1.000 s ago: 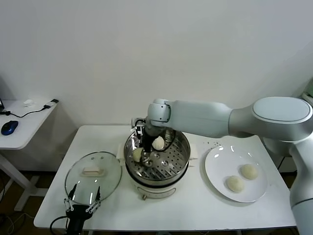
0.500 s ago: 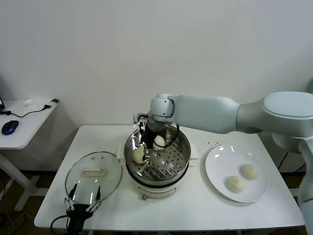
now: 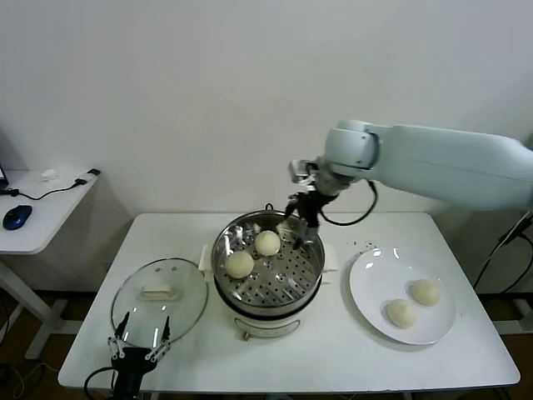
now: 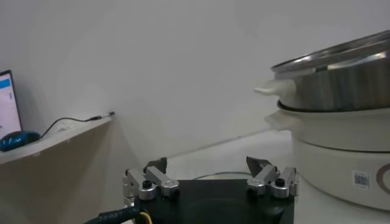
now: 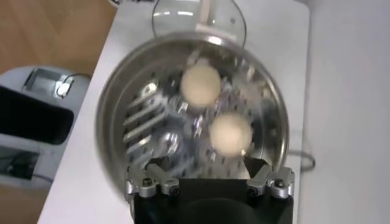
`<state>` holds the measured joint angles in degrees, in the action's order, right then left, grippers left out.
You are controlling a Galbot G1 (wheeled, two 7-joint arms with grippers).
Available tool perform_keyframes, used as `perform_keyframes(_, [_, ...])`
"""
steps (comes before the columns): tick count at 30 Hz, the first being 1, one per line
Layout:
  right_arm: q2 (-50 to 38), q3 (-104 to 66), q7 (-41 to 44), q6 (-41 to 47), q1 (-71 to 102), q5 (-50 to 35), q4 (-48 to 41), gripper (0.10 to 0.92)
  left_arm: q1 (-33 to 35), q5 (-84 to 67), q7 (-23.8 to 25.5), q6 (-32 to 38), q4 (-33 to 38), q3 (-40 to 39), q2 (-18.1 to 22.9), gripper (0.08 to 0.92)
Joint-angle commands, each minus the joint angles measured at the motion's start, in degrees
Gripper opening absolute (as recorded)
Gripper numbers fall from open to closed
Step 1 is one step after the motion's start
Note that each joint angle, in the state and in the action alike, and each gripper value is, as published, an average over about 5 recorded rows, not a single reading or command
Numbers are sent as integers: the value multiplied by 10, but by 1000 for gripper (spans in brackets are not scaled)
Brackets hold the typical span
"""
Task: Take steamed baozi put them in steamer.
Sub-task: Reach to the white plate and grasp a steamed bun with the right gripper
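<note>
Two steamed baozi (image 3: pixel 267 242) (image 3: pixel 240 264) lie on the perforated tray of the steamer (image 3: pixel 310 279) at the table's middle. Two more baozi (image 3: pixel 425 292) (image 3: pixel 400 312) rest on the white plate (image 3: pixel 375 275) to the right. My right gripper (image 3: pixel 301 218) hangs open and empty above the steamer's far right rim. In the right wrist view, both buns (image 5: pixel 201 84) (image 5: pixel 230 133) sit in the steamer (image 5: pixel 109 122) beyond the open right gripper (image 5: pixel 206 164). My left gripper (image 3: pixel 141 333) is parked open at the table's front left, over the lid's near edge. In its own view the left gripper (image 4: pixel 206 163) holds nothing, with the steamer (image 4: pixel 341 91) beside it.
A glass lid (image 3: pixel 158 292) with a cream handle lies flat on the table left of the steamer. A side desk with a blue mouse (image 3: pixel 16 217) stands at the far left. A wall runs close behind the table.
My right gripper opened, left a bun on the steamer tray, then rose and swung right to the far right rim. The left arm has not moved.
</note>
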<state>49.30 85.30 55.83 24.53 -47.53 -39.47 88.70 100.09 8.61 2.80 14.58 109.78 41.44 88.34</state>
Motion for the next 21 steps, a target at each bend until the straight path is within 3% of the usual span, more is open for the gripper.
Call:
perform_keyframes(1, [-238,24,57,-46,-23,120,100,823,7,2,-1,-1,5,0,4,823])
perform_keyframes(9, [-330,-182,74,-62,271,286,85,823,13,6,0,-2,8,3,5,823])
perform_keyframes(15, [-332,-311,78,-75,460,359,50,823,15,9,0,-3,11,5,7,823])
perform_keyframes(21, [-311,-330,73,-86,504,406,10,823,13,10,0,-3,6,5,8,823])
